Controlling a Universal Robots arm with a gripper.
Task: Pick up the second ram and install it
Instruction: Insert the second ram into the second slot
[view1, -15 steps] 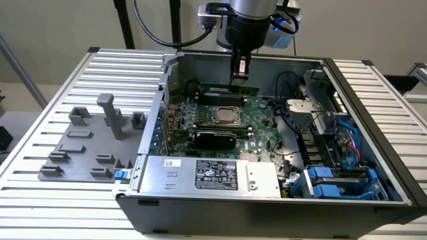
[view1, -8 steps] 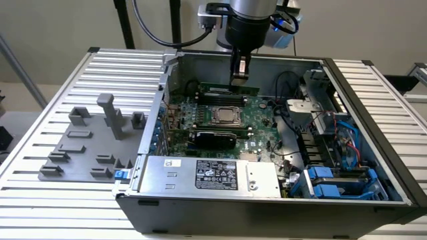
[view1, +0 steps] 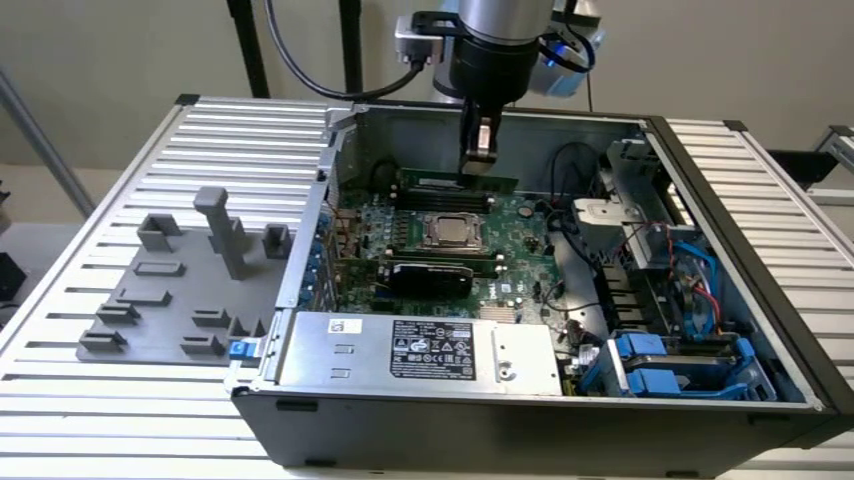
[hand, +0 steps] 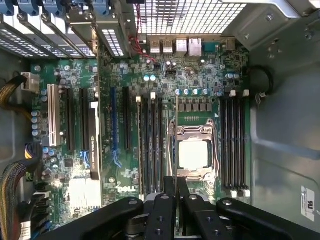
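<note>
Exterior view, left to right: a grey slotted fixture (view1: 174, 290) sits on the ribbed table (view1: 80, 400), beside the open computer case (view1: 534, 430). Inside the case, the gripper (view1: 478, 165) hangs over the far part of the motherboard (view1: 514, 255), closed narrow on the second ram (view1: 438, 181). The stick is held on edge, long side level, just beyond the CPU socket (view1: 454, 232). A black expansion card (view1: 427, 275) lies on the socket's near side; blue drive caddies (view1: 667, 370) sit at the exterior view's right. Wrist view: second ram (hand: 176, 130) is edge-on, a thin line clamped between the fingers (hand: 167, 200), lying between the memory slots (hand: 150, 145) and the CPU socket (hand: 194, 154). Contact with a slot: cannot tell.
</note>
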